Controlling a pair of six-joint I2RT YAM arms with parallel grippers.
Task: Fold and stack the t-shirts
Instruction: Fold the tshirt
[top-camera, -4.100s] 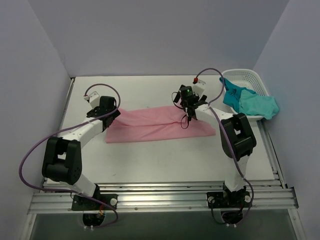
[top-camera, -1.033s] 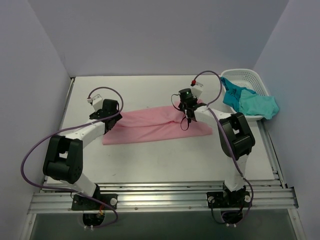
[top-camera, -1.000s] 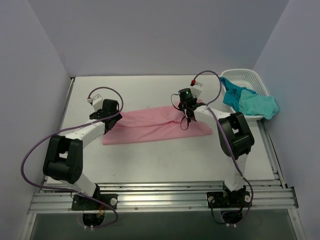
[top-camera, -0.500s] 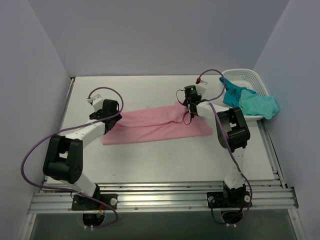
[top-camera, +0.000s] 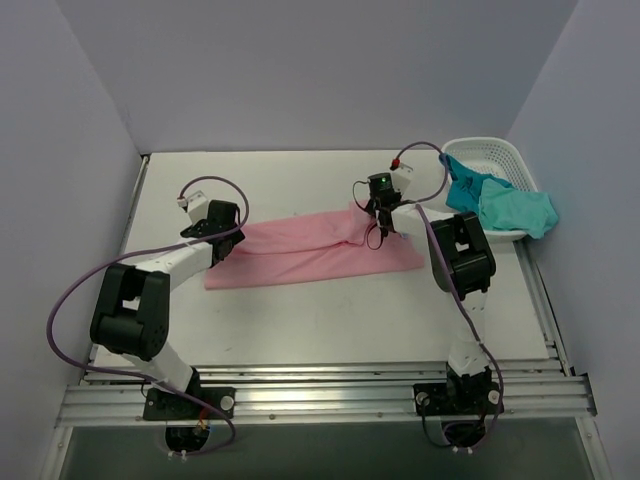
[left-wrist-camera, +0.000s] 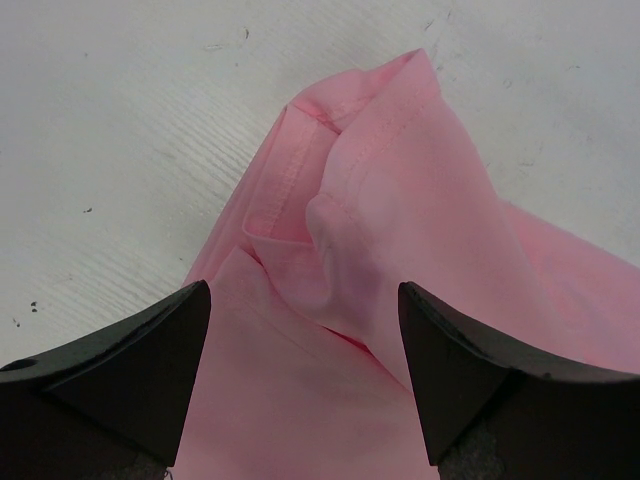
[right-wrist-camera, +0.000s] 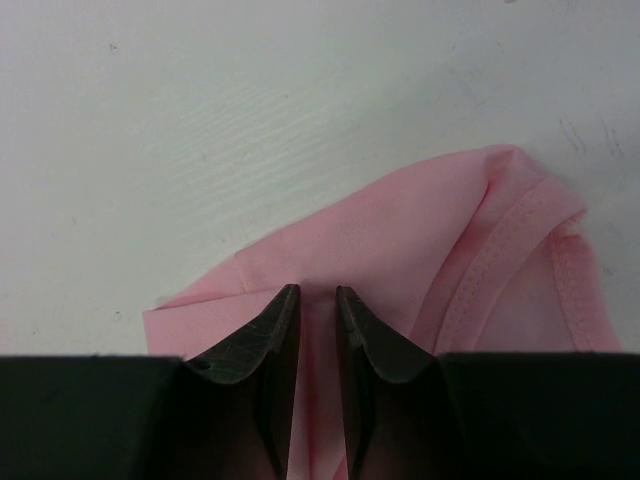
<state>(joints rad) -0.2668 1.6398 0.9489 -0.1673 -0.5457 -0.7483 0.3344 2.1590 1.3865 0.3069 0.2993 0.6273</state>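
Pink shirt (top-camera: 310, 248) lies mid-table (top-camera: 300, 320) as a long folded strip running L to R. L gripper (left-wrist-camera: 302, 290): jaws wide apart over the shirt's L end, nothing held. R gripper (right-wrist-camera: 316, 292): jaws nearly together, pinching the shirt's far R edge. Teal shirts (top-camera: 515, 212) are heaped in the basket (top-camera: 490, 146) at far R, part hanging over the rim.

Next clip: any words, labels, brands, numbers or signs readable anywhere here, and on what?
None can be read in any view.
pink t-shirt: plain, no print or tag showing.
teal t-shirts: no lettering visible.
white basket: no label visible.
left arm and right arm: any markings are too small to read.
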